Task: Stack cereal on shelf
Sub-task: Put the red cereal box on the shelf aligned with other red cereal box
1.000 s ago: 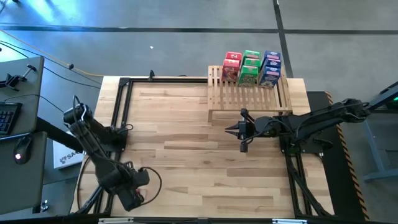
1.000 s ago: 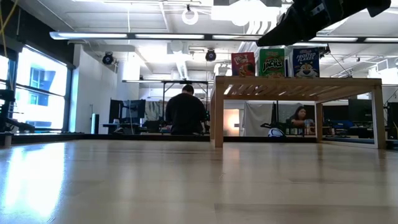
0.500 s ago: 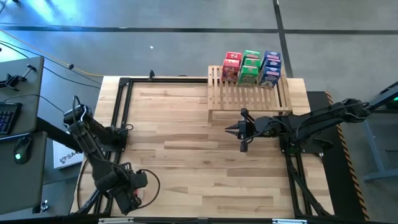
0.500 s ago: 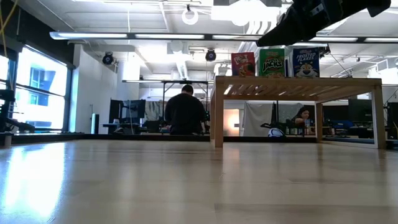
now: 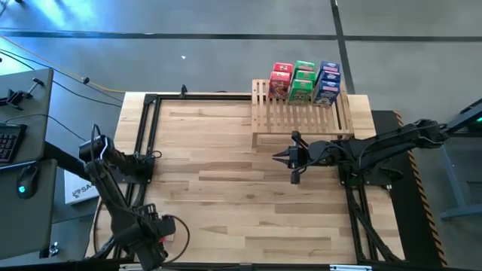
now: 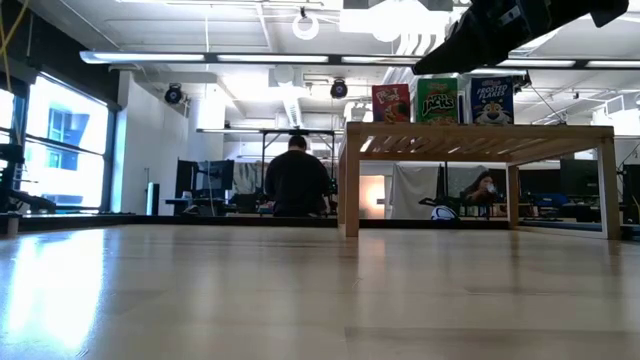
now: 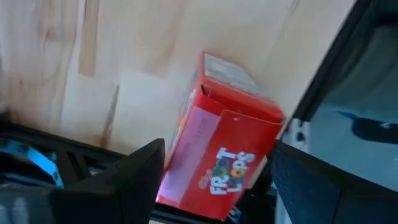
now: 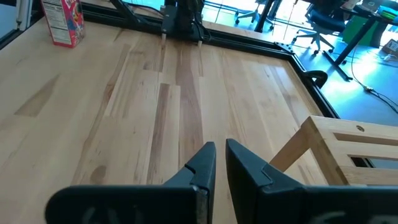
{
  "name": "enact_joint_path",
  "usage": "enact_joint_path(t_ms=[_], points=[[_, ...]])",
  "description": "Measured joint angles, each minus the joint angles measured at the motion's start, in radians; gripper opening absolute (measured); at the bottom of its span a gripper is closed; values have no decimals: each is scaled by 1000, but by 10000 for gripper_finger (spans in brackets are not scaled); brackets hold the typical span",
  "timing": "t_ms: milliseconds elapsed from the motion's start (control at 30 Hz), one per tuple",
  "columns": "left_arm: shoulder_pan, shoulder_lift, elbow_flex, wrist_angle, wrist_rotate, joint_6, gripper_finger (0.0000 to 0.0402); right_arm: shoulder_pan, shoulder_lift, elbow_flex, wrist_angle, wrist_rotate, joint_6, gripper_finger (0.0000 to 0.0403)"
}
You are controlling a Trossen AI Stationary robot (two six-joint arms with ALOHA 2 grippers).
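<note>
A red cereal box (image 7: 233,146) stands upright on the table near its near left corner; it also shows in the right wrist view (image 8: 62,22). My left gripper (image 7: 219,147) is open over that corner (image 5: 151,239), one finger on either side of the box. I cannot tell whether they touch it. The wooden slatted shelf (image 5: 301,113) stands at the far right. Red (image 5: 281,80), green (image 5: 303,81) and blue (image 5: 328,83) boxes stand along its far edge. My right gripper (image 5: 280,156) is shut and empty, just in front of the shelf.
A black frame rail (image 5: 143,135) runs along the table's left and far sides, close to the red box. The shelf's near leg and corner (image 8: 348,143) stand beside my right gripper. Bare planks (image 5: 226,173) span the table's middle. People sit in the room behind (image 6: 297,185).
My left gripper has gone toward the table's near edge, into the near left corner. My right arm and the boxes on the shelf have kept still.
</note>
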Motion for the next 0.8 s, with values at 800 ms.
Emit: enact_joint_path(t_ms=[800], points=[[233,-21,0,-8,-148,470,118,1,-5,1,-8,-6,31,26]])
